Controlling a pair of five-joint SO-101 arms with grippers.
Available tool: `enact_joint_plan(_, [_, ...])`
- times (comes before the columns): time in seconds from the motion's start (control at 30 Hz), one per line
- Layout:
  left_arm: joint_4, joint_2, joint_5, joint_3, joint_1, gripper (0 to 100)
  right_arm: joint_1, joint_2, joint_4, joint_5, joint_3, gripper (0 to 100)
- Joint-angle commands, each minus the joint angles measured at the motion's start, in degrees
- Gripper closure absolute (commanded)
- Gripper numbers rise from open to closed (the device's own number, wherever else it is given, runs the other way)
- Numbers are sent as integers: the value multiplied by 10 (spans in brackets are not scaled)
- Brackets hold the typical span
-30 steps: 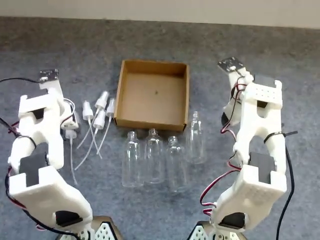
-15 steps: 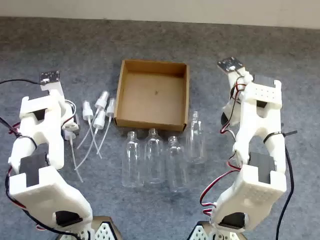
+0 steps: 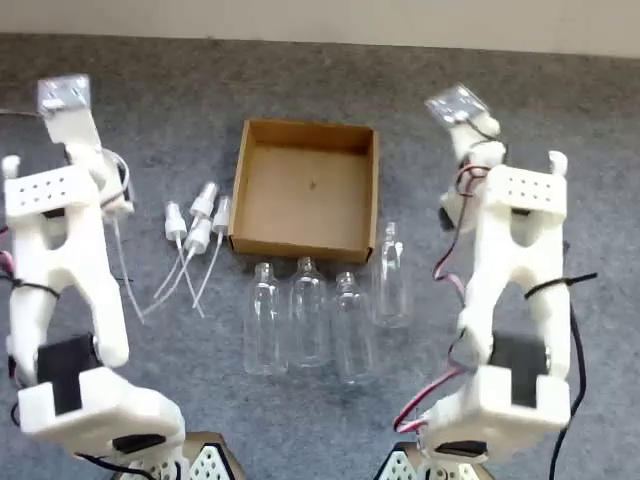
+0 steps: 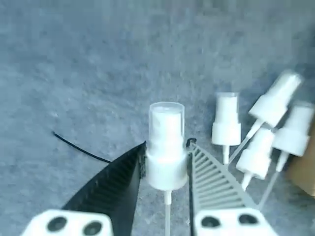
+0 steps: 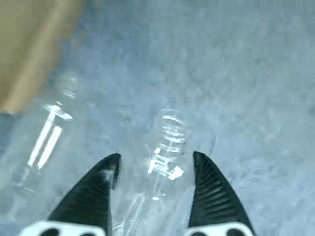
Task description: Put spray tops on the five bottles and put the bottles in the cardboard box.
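One spray top (image 4: 166, 162) is clenched by its collar in the left gripper (image 4: 167, 144), its thin dip tube hanging free, so I judge a tilted approach could miss a narrow bottle neck or knock the bottle over. The right gripper (image 5: 156, 156) holds a clear bottle (image 5: 170, 130) above the counter. Four loose spray tops (image 3: 195, 230) lie at nine o'clock of the cardboard box (image 3: 305, 245), four bottles (image 3: 305, 310) close together at its six o'clock, crowding any reach.
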Motion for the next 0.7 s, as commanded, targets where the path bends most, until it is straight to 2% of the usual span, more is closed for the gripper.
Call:
enact_joint_plan(0.0, [49,-81,-15,-90,9,996,-49,-102,-3,5,-15,995])
enact_joint_plan(0.2, [90,-189,-19,-177,52,996,-111,-168,-7,2,-21,995])
enact_joint_plan(0.4, [85,-333,-19,-250,153,996,-212,-254,-22,-127,-18,995])
enact_joint_plan(0.57, [77,-405,-18,-281,273,996,-268,-352,-150,-192,106,995])
enact_joint_plan(0.67, [26,-408,14,-280,321,995,-299,-429,-248,-216,246,995])
